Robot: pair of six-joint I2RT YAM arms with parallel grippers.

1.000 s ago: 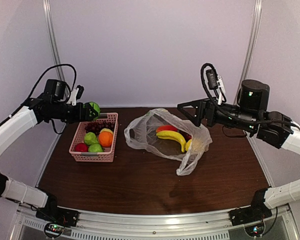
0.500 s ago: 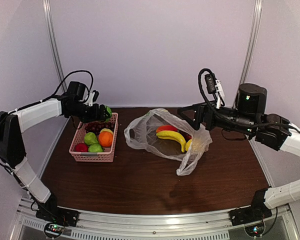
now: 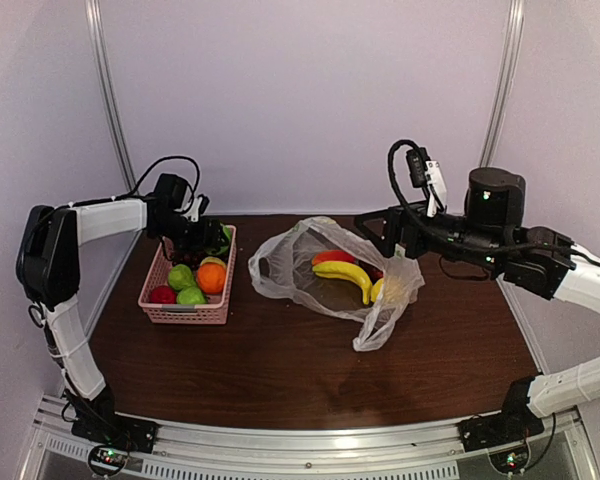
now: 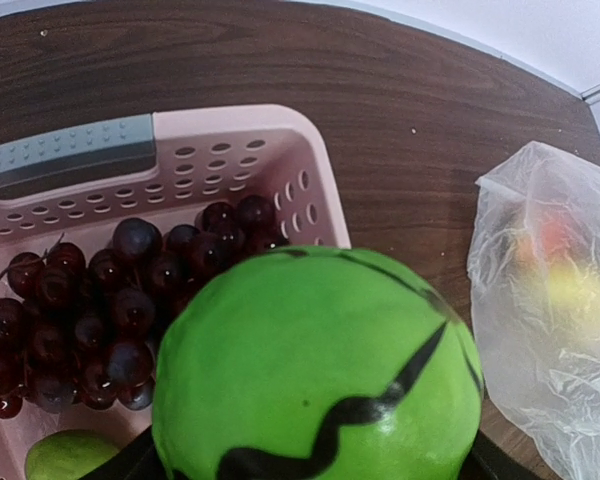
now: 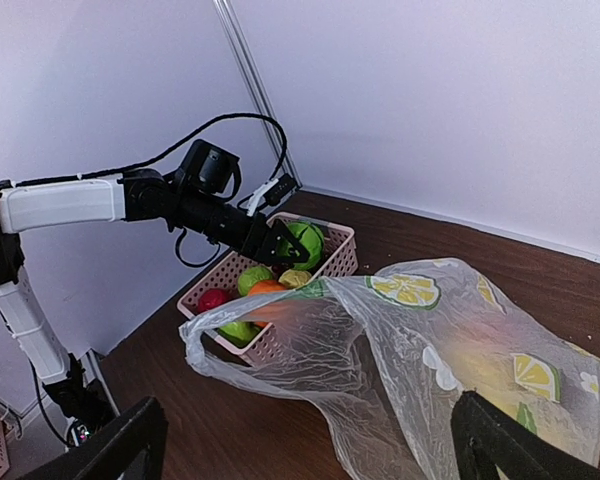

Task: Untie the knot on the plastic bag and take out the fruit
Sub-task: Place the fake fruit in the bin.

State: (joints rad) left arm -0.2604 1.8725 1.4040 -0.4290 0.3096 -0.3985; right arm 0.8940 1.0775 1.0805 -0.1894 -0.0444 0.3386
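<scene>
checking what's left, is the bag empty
No, a banana and a red fruit lie inside the bag.

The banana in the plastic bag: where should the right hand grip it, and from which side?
Probably across the middle of the banana, its narrow way, coming down from above through the open mouth of the plastic bag. It lies flat and curved, with a red fruit close on its far side.

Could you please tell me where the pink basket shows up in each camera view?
Top external: the basket left of centre.
Left wrist: the basket upper left, behind the green ball.
Right wrist: the basket left of centre, beyond the bag.
Shared landmark: the bag.
</scene>
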